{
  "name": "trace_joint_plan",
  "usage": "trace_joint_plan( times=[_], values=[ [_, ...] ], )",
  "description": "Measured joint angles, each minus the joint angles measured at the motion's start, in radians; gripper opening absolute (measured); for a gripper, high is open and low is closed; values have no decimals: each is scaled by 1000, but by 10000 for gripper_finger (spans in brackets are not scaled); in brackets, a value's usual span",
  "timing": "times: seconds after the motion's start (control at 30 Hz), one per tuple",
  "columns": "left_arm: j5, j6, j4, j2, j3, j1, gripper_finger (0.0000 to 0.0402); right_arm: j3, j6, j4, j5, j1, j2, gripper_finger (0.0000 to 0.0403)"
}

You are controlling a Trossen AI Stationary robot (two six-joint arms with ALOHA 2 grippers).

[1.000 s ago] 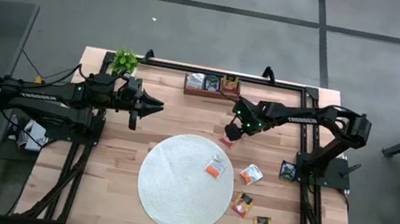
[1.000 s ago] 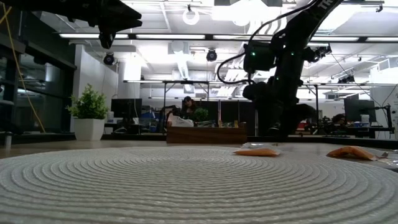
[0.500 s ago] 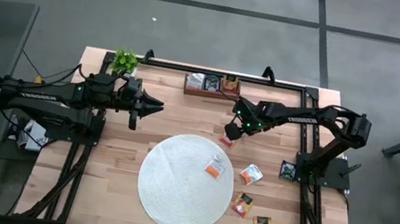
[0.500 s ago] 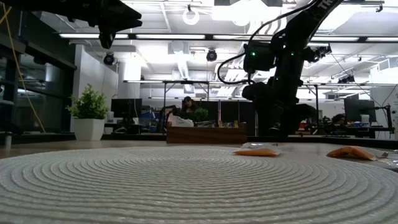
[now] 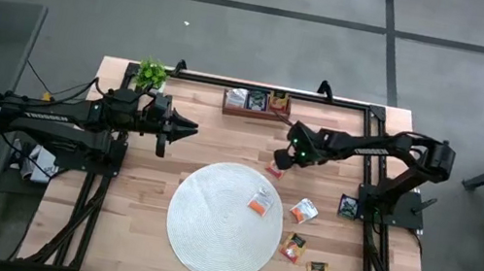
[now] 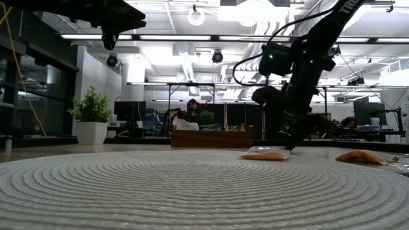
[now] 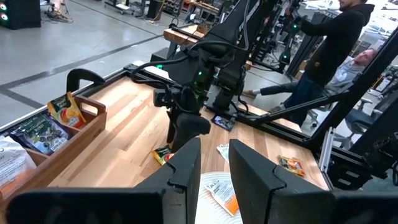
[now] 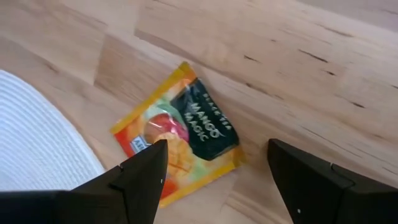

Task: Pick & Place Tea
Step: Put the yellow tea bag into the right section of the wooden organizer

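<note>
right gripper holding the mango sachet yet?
No. In the right wrist view the right gripper stands open above the mango sachet, which lies flat on the table beside the mat's edge.

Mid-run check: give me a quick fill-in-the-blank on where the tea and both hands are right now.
1. The right hand hovers with its fingers ____ over a red-orange sachet.
2. That sachet lies on the bare wood just off the edge of the round white ____.
3. One sachet lies on the mat; the wooden tray stands at the table's ____ edge.
4. The left hand holds ____.

Missing words: open; mat; far; nothing
</note>
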Motion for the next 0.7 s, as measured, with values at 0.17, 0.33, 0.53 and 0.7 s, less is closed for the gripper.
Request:
trace_joint_plan(
  times=[0.17, 0.33, 0.53, 0.7],
  values=[
    [0, 0, 0, 0, 0, 0, 83, 7, 0, 29, -17, 13, 5, 272],
    [0, 0, 0, 0, 0, 0, 83, 7, 9, 33, -43, 15, 8, 272],
    [0, 0, 0, 0, 0, 0, 83, 6, 9, 31, -84, 16, 10, 272],
    [0, 0, 0, 0, 0, 0, 83, 5, 10, 23, -98, 16, 10, 249]
  ],
)
